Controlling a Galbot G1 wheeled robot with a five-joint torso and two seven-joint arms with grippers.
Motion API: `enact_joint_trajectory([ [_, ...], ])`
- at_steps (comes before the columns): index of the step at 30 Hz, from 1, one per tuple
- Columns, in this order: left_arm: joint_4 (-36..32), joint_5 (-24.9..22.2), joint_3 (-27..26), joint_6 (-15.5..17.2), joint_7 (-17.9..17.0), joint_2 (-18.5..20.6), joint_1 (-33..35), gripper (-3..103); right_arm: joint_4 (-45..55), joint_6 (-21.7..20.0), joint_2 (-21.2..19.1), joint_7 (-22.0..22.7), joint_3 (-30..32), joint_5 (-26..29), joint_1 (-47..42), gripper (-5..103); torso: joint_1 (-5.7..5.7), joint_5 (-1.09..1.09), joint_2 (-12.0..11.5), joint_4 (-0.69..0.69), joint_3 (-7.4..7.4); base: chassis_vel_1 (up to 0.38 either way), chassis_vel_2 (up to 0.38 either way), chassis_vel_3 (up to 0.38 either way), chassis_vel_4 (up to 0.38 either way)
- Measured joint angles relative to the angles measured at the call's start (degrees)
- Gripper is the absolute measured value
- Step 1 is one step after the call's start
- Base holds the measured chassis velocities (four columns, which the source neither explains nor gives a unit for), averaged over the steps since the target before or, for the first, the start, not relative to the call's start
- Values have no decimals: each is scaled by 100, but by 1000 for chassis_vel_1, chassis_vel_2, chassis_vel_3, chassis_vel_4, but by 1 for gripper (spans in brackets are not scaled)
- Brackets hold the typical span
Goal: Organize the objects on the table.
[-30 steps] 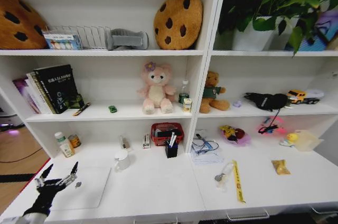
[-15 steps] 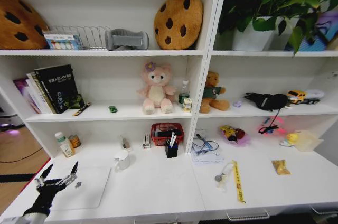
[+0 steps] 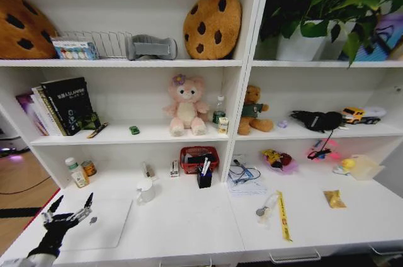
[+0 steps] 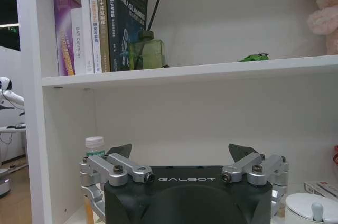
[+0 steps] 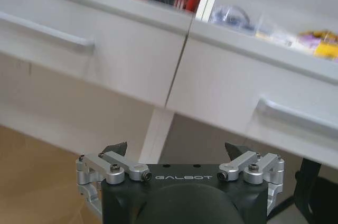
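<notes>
A slim silver laptop (image 3: 104, 224) lies shut at the left end of the white table (image 3: 189, 223). My left gripper (image 3: 72, 201) hovers open over the laptop's left edge, holding nothing. In the left wrist view the left gripper (image 4: 180, 152) faces the shelf unit, where a tiny green toy car (image 4: 253, 57) sits on the shelf above. That car (image 3: 134, 130) and a black marker (image 3: 97, 130) rest on the middle shelf beside the books (image 3: 60, 106). My right gripper (image 5: 176, 149) is open below the desk top, facing the drawer fronts (image 5: 121, 60).
A white mug (image 3: 145, 190), a red basket (image 3: 199, 157) and a black pen holder (image 3: 204, 177) stand mid-table. Bottles (image 3: 79, 172) sit at the back left. A yellow lanyard (image 3: 283, 213), cables (image 3: 242, 172) and a yellow packet (image 3: 334, 199) lie to the right.
</notes>
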Motion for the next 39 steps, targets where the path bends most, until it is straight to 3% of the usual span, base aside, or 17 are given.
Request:
enact_joint_trajectory([
  [7,0,0,0,0,0,0,0,100,1701,-182,-49,271,171,56,-717,100,0,0,0,0,0,0,0,0,0],
  [10,0,0,0,0,0,0,0,100,2766,-778,-44,291,266,511,-912,100,0,0,0,0,1,0,0,0,0],
  [11,0,0,0,0,0,0,0,100,2766,-778,-44,291,266,511,-912,100,0,0,0,0,1,0,0,0,0],
  [13,0,0,0,0,0,0,0,100,3476,-1347,-50,285,356,934,-903,100,0,0,0,0,1,0,0,0,0],
  [14,0,0,0,0,0,0,0,100,3476,-1347,-50,285,356,934,-903,100,0,0,0,0,1,0,0,0,0],
  [15,0,0,0,0,0,0,0,100,3914,-1748,-78,285,429,1237,-834,100,0,0,0,0,1,0,0,0,0],
  [16,0,0,0,0,0,0,0,100,3914,-1748,-78,285,429,1237,-834,100,0,0,0,0,1,0,0,0,0],
  [18,0,0,0,0,0,0,0,100,4492,-2384,-178,299,609,1627,-585,100,0,0,0,0,1,0,0,0,0],
  [19,0,0,0,0,0,0,0,100,4492,-2384,-178,299,609,1627,-585,100,0,0,0,0,1,0,0,0,0],
  [21,0,0,0,0,0,0,0,100,4815,-2942,-354,311,895,1999,-111,100,0,0,0,0,2,0,0,0,0],
  [26,0,0,0,0,0,0,0,100,4924,-3526,-622,312,1250,2575,668,100,1,1,0,1,2,0,0,0,0],
  [32,0,0,0,0,0,0,0,100,4801,-3761,-811,290,1192,2814,1190,100,1,1,-1,0,2,0,0,0,0],
  [39,0,0,0,0,0,0,0,100,4704,-3809,-769,263,982,2660,1265,100,0,0,0,-1,2,0,0,0,0],
])
